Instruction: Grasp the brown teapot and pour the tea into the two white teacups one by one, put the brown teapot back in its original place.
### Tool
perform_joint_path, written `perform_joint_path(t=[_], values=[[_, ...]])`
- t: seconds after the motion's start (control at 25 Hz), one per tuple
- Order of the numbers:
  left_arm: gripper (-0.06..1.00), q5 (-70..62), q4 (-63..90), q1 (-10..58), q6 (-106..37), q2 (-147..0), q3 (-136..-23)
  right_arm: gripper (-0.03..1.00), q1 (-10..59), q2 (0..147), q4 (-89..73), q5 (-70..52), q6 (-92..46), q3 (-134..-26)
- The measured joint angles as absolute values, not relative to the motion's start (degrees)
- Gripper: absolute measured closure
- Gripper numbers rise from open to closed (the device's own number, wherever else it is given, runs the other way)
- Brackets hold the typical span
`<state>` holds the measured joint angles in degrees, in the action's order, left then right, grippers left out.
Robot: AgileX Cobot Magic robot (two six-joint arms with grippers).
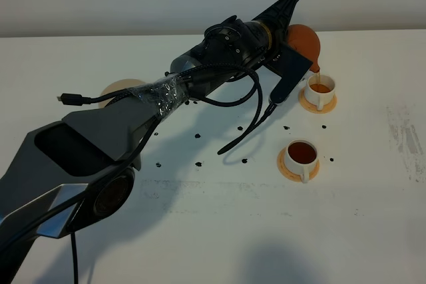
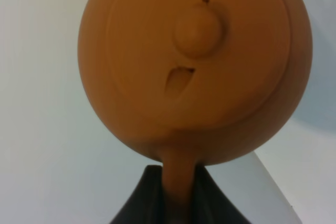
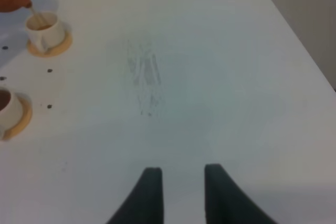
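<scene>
A white table seen from above. The left arm reaches across to the right side. Its left gripper is clamped tight on the loop handle of the small round reddish-brown clay teapot, which it holds in the air, tipped spout-down. A thin stream of tea falls into the far white cylindrical teacup, which stands on a round orange coaster.

The near white teacup on its own orange coaster is already dark with tea, nearly to the rim, so the first pour looks done. The second is under way, the far cup holding amber tea part of the way up.

What seems left is to finish this cup, right the pot, and carry it back to the round flat beige disc, which lies well apart on the left, half hidden behind the arm and bare. Small dark specks dot the table between.

The right gripper hangs over bare table – its two dark fingers a little apart, holding nothing.
</scene>
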<state>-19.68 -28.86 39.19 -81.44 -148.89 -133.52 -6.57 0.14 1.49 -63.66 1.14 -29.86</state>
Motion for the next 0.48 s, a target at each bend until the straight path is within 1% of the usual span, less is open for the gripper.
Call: perform_joint_path(t=[0.48], values=[[0.86, -19.6, -29.1, 39.2, -82.1, -148.9, -133.5, 0.75, -6.6, 0.1, 1.5, -63.7, 1.1, -29.9]])
